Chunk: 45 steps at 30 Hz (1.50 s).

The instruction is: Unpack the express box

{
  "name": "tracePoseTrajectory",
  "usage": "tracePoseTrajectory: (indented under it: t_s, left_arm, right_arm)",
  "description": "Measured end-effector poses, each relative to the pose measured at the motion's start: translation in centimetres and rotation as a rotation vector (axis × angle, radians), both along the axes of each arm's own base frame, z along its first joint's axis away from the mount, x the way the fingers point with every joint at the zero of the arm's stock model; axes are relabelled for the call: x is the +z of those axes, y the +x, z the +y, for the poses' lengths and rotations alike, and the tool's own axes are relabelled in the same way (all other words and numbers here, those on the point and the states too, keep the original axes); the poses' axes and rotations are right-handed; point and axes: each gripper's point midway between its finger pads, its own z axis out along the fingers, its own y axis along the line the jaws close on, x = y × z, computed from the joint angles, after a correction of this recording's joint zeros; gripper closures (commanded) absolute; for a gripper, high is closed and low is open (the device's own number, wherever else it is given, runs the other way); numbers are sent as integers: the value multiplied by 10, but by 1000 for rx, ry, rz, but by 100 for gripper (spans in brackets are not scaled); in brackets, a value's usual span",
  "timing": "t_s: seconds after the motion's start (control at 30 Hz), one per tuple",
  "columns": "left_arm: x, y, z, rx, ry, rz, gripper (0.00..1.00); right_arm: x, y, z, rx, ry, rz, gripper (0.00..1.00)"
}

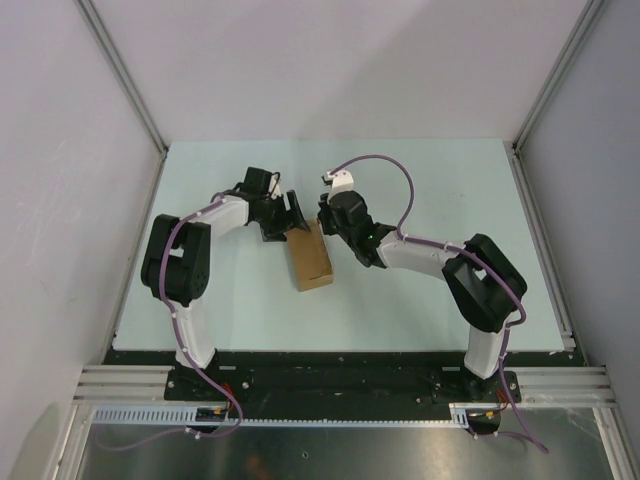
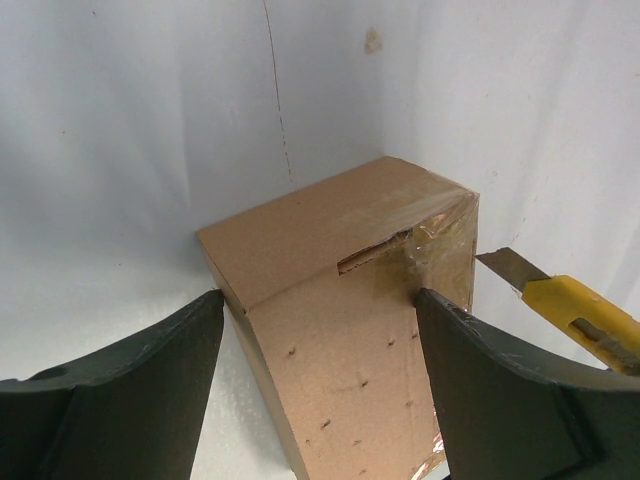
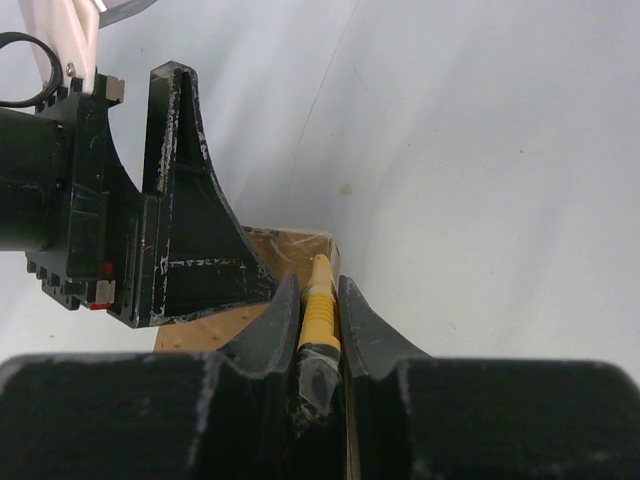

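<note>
As placed for cutting: express box (image 2: 340, 330), taped end between spread fingers of left gripper (image 2: 320, 300), long axis running back beneath claw; just right, yellow utility knife (image 2: 580, 315) pinched in right gripper (image 3: 318, 290), blade near taped corner.

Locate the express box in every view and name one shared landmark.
Top external: express box at picture centre.
Left wrist: box fills lower centre, ahead of the left gripper.
Right wrist: box sliver at lower centre, behind the knife.
Landmark: left gripper at the box's end.
</note>
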Motion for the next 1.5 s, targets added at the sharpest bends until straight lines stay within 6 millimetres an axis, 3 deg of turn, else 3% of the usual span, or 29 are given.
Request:
tracePoseTrajectory:
  t_s: [1.5]
  left_arm:
    - [0,0,-1,-2,-4,2,19]
  right_arm:
    - [1,-4,1,-12,-13,-8,100]
